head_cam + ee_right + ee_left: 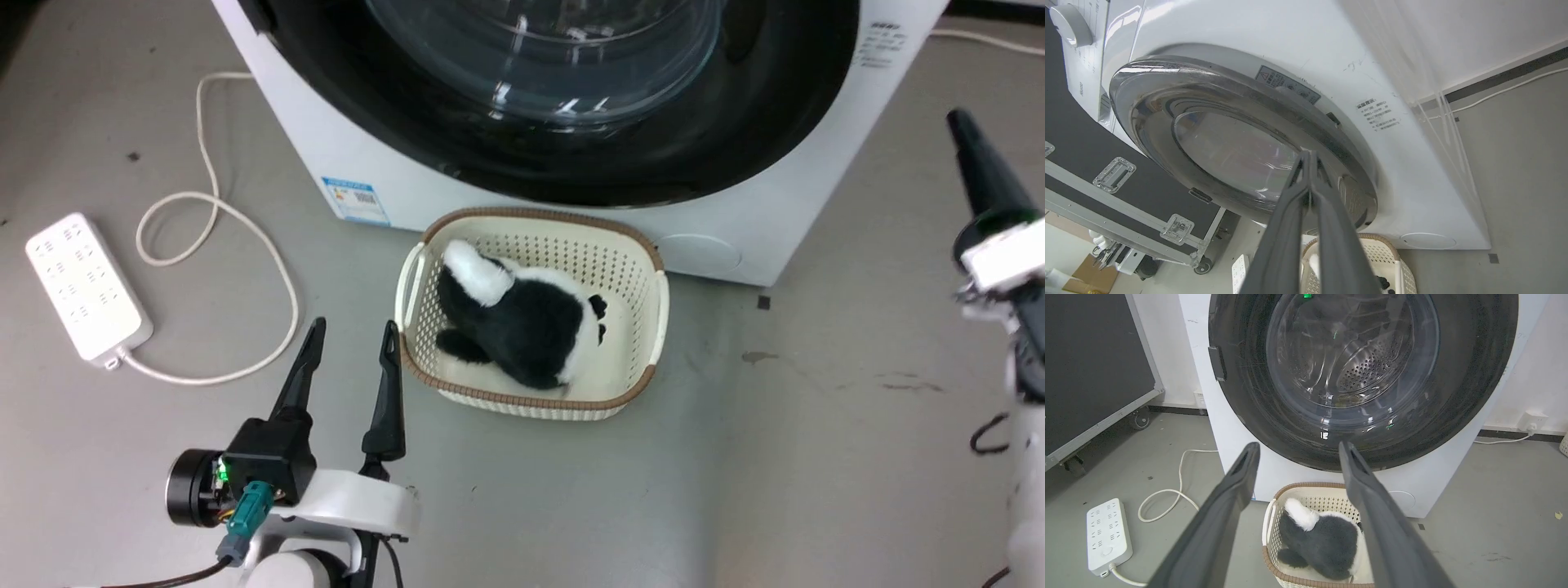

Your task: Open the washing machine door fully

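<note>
Although the washing machine door (1241, 400) fills most of the white machine's front (326, 155), it looks shut or close to it; I cannot tell whether the latch has let go. It stands just behind a basket (415, 282) on the floor, which holds a black-and-white plush toy (522, 322).

Low at the basket's left side, the left gripper (354, 327) has its fingers spread wide with nothing between them, pointing up toward the door's lower rim. At the machine's right, the right gripper (1309, 157) has its fingers pressed together, empty, with the tips aimed at the door's near edge; whether they touch it is unclear.

By my reading the door is rigid and fairly heavy, swinging on a hinge, so it should resist until the latch gives and then move freely. Its glossy black frame looks slippery, and the bulging glass centre is no place to push hard. A small dark tab (1216, 363) on the rim, seen at the left in the left wrist view, looks like the handle and the best spot to hook. Pulling at the rim far from the hinge would give the most leverage.
</note>
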Available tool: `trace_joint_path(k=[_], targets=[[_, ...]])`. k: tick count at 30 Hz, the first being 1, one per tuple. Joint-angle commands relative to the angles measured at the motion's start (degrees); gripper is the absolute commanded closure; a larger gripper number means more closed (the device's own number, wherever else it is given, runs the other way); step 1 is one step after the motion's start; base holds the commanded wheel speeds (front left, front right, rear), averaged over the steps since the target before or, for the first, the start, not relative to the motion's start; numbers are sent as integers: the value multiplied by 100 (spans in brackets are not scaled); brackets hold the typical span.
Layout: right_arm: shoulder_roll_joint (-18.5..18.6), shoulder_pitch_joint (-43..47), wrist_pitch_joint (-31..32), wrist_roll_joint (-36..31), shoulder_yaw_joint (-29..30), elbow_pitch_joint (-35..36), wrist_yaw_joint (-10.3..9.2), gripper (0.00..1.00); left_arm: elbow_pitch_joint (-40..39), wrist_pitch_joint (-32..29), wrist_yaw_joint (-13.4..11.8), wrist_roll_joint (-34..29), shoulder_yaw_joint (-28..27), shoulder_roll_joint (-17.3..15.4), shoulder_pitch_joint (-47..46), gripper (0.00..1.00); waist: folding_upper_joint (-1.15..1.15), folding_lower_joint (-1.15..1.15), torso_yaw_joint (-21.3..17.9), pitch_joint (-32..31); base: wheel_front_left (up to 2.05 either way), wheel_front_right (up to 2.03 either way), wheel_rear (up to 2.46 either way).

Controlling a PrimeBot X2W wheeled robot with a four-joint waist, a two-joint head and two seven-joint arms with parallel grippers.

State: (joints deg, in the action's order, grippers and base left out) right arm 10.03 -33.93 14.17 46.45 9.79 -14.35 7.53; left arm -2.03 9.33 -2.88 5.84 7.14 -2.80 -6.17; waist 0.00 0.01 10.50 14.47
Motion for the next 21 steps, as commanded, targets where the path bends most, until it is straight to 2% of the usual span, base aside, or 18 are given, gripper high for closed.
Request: trace_joint_path(k=[1, 8, 21], targets=[[50, -256, 86, 184, 90, -146, -1, 100, -38, 63, -34, 52, 45, -6, -88, 0, 0, -1, 51, 71, 0, 0, 0], [98, -1169, 635, 539, 388, -1115, -2, 100, -77, 147, -90, 104, 138, -6, -174, 0, 0, -1, 146, 286, 0, 0, 0], [472, -2872, 1672, 886, 847, -2833, -3, 100, -134, 303, -217, 246, 384, -7, -363, 0, 0, -1, 438, 695, 0, 0, 0]])
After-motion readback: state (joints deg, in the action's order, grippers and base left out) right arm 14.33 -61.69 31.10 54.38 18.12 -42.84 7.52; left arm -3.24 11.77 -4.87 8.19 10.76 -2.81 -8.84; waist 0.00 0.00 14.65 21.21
